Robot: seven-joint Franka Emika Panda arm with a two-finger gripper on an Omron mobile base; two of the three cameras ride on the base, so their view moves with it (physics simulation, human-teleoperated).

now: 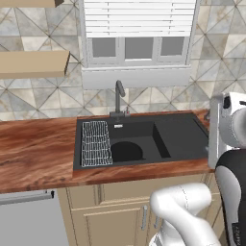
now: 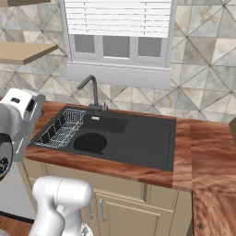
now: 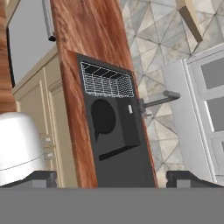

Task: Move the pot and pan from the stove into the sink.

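From the left base camera, the sink sits sunk into the wooden counter, long side running along the counter's front edge. The basin has a wire rack lying at its left end, and right beside the rack there's a round black thing on the basin floor. Could be the pan, could be a drain well, honestly can't tell, no handle visible. The flat draining board on the right looks bare. The faucet stands at the back rim with its spout curling forward over the basin. My white arm rises at the lower right.

Right base camera: same sink, seen from the other side. Rack is at the far left end, the round black shape just right of it, both in the same basin. Faucet behind, spout pointing left here.

Hand camera: everything's rolled sideways, so the sink runs top to bottom, rack at the top end, dark round shape below it, faucet sticking out to the right. My gripper has its two fingertips far apart at the bottom corners, spread wide with nothing between them, well away from the sink.
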